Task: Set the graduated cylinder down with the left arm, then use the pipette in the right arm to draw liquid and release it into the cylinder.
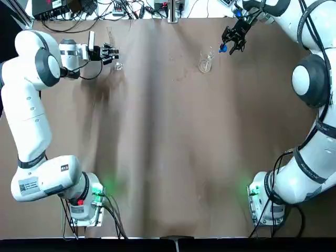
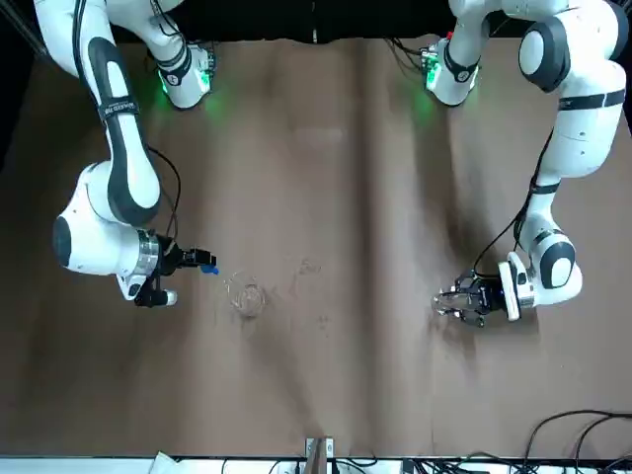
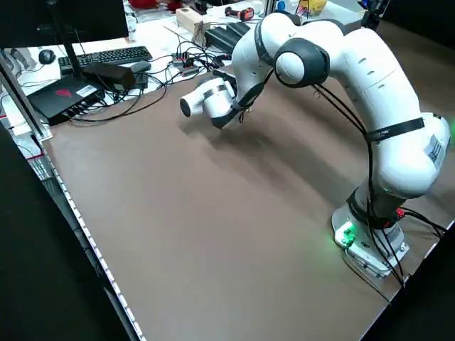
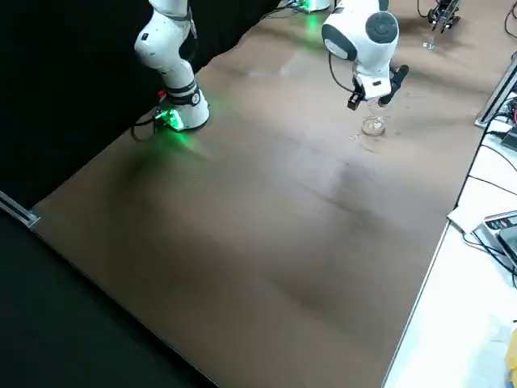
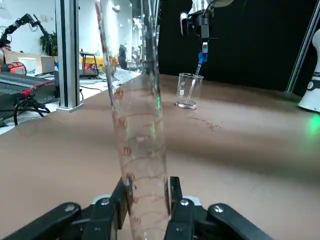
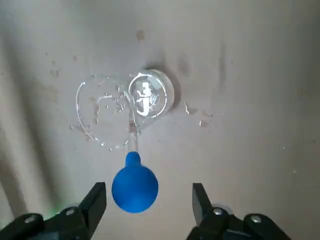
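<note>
Pipette (image 6: 134,181) between open right hand (image 6: 145,202) fingers

Colour key. Table (image 1: 173,157): matt brown throughout. Graduated cylinder (image 5: 137,150): clear glass with reddish-orange scale rings and numerals. Beaker (image 5: 187,90): colourless, transparent. Pipette (image 6: 134,182): clear stem with a bright blue bulb. Left arm (image 1: 31,131) and right arm (image 1: 315,105): white shells, grey rounded joints, black bands. Left gripper (image 5: 147,210) and right gripper (image 6: 147,205): black. Arm bases (image 1: 86,202): green status light, 1 per base. Keyboard (image 3: 106,55): black.
</note>
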`<state>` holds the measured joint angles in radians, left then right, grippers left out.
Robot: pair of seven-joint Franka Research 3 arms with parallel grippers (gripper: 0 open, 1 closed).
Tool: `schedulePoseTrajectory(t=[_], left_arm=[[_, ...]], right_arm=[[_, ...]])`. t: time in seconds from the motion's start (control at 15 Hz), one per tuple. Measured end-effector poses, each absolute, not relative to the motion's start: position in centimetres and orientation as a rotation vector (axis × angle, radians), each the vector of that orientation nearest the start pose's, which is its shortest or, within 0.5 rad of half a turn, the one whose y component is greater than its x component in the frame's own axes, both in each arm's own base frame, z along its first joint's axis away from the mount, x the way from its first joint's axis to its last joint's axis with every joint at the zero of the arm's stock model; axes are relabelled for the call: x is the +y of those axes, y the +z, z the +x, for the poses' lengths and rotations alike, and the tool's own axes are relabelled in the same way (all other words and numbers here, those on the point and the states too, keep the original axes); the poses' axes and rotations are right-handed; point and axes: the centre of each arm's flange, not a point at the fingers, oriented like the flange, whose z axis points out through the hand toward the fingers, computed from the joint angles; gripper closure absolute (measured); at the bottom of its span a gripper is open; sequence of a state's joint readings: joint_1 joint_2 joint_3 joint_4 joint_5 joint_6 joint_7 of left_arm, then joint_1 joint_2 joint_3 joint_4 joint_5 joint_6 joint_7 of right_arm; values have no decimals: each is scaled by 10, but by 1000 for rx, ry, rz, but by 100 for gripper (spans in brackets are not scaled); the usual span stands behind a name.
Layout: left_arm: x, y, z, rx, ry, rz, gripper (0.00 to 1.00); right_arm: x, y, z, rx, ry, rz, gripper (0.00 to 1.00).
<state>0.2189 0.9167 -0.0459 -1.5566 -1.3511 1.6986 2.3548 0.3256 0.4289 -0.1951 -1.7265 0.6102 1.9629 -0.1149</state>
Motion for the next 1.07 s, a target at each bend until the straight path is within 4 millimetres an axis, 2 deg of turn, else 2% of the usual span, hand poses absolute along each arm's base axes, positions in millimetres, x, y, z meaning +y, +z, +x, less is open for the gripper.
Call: schedulePoseTrajectory(t=[0.4,0.53,0.6,0.67,0.8,0.87,1.07], left_arm=[[23,134,661,-1208,1101,1488,63],[23,136,662,-1209,1101,1488,65],[23,136,662,-1208,1101,1488,66],[23,136,661,-1208,1100,1489,66],[23,135,661,-1208,1100,1489,66],[23,135,661,-1208,1100,1489,66],[24,135,661,-1207,1100,1489,66]], right_arm=[[133,333,635,76,215,-2645,25],[133,333,635,77,214,-2645,30],[133,333,635,77,214,-2644,33],[133,333,635,77,214,-2644,42],[133,333,635,77,214,-2644,46],[133,333,635,77,214,-2644,56],[134,333,635,77,213,-2644,63]])
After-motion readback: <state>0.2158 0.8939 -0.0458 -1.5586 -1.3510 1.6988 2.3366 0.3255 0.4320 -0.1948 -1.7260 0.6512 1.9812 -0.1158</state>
